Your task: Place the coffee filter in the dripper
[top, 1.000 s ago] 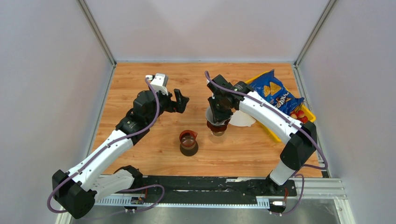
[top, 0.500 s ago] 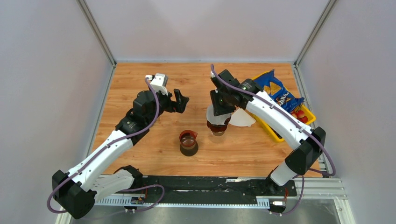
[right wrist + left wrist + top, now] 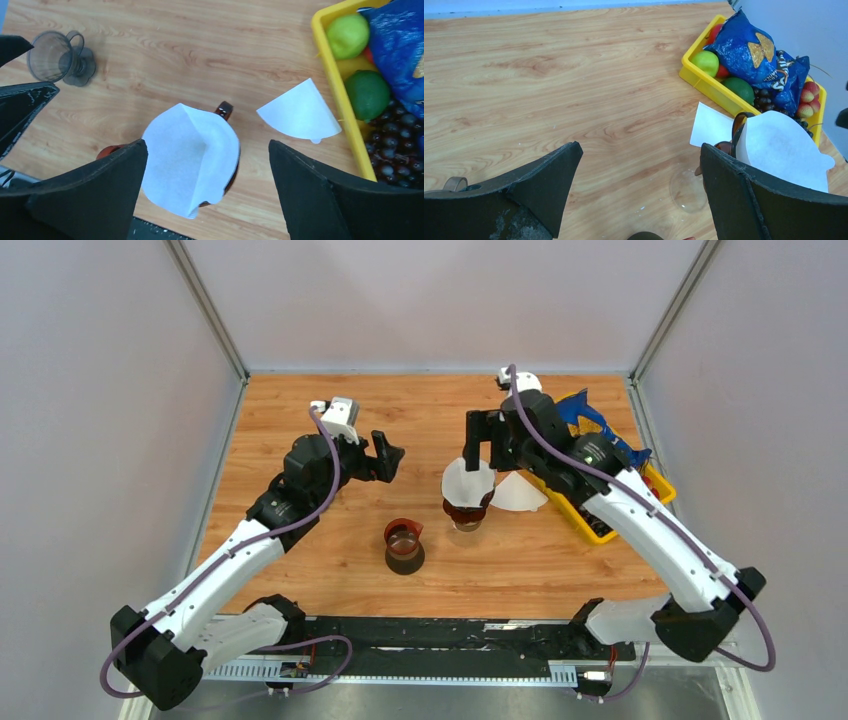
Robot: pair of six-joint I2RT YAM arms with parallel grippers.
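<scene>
A white coffee filter [image 3: 467, 483] stands opened as a cone in the brown dripper [image 3: 466, 510] at mid-table, its upper edge well above the rim. My right gripper [image 3: 484, 452] hangs open just above and behind it, touching nothing. In the right wrist view the filter [image 3: 190, 155] lies between the spread fingers of that gripper [image 3: 207, 145], and the dripper's handle [image 3: 224, 108] pokes out behind. My left gripper [image 3: 388, 458] hovers open and empty to the left. In its view [image 3: 640, 146] the filter [image 3: 784, 147] and dripper [image 3: 724, 147] show at the right.
A second filter [image 3: 520, 493] lies flat right of the dripper. A brown glass carafe [image 3: 404, 545] stands near-left of it. A yellow tray [image 3: 590, 525] with fruit and a blue chip bag [image 3: 583, 408] sits at the right. A smoky glass cup [image 3: 62, 57] stands by the left gripper.
My right gripper has opened, let go of the filter and pulled up and back towards the far right. The filter stays in the dripper. The left arm has not moved.
</scene>
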